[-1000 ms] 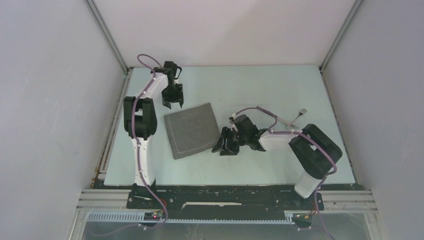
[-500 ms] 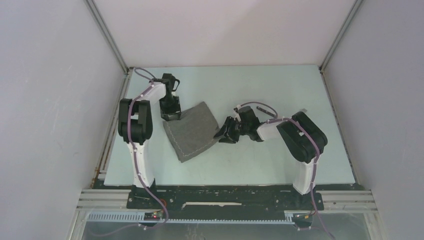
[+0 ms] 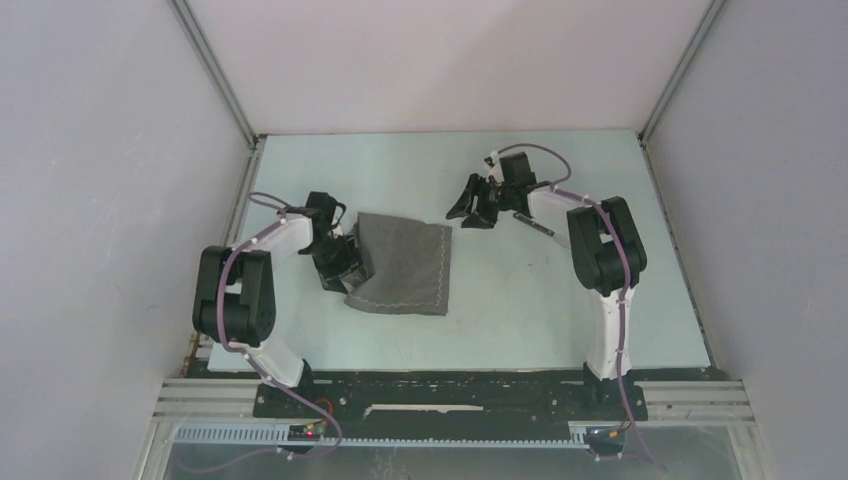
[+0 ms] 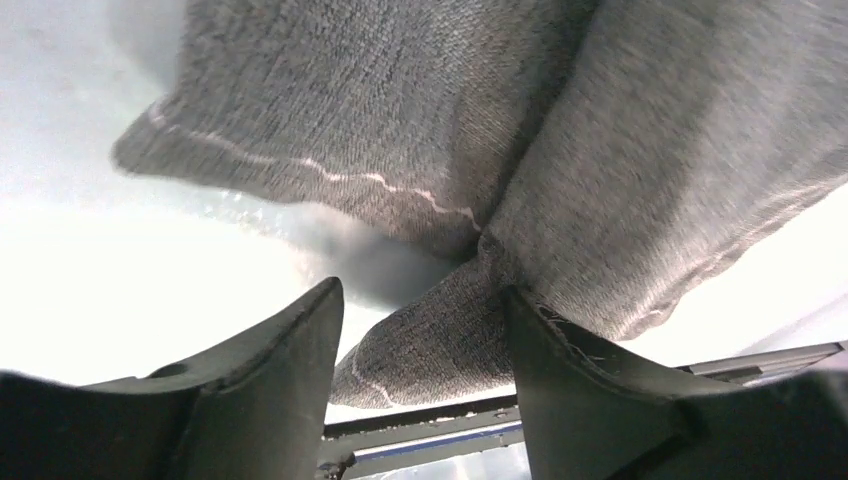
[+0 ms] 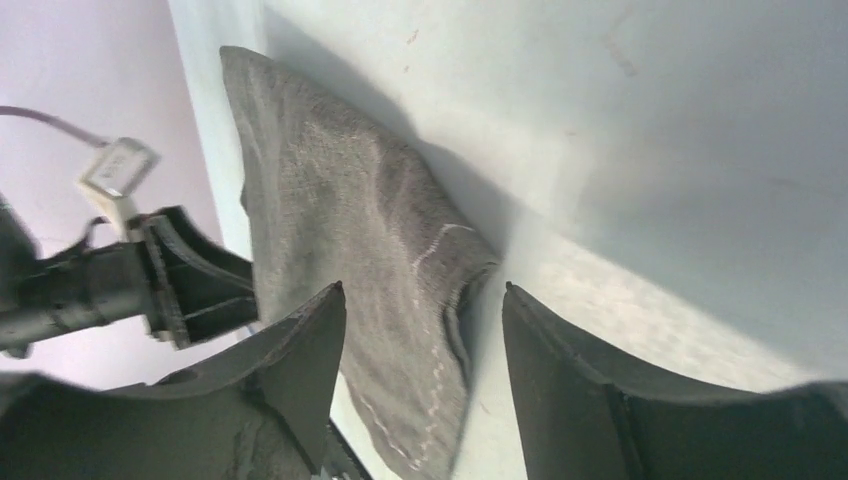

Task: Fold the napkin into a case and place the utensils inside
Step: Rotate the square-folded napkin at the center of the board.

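The table (image 3: 560,300) carries one grey napkin (image 3: 405,265) left of its centre and one slim dark utensil (image 3: 537,225) right of its centre, with two two-finger grippers present: one left gripper (image 3: 340,268) and one right gripper (image 3: 470,205).

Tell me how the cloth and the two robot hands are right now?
napkin: folded, lying on the table, its left edge bunched up and lifted.
left gripper: jaws apart around that bunched edge; grip unclear.
right gripper: open, empty, away from the napkin.
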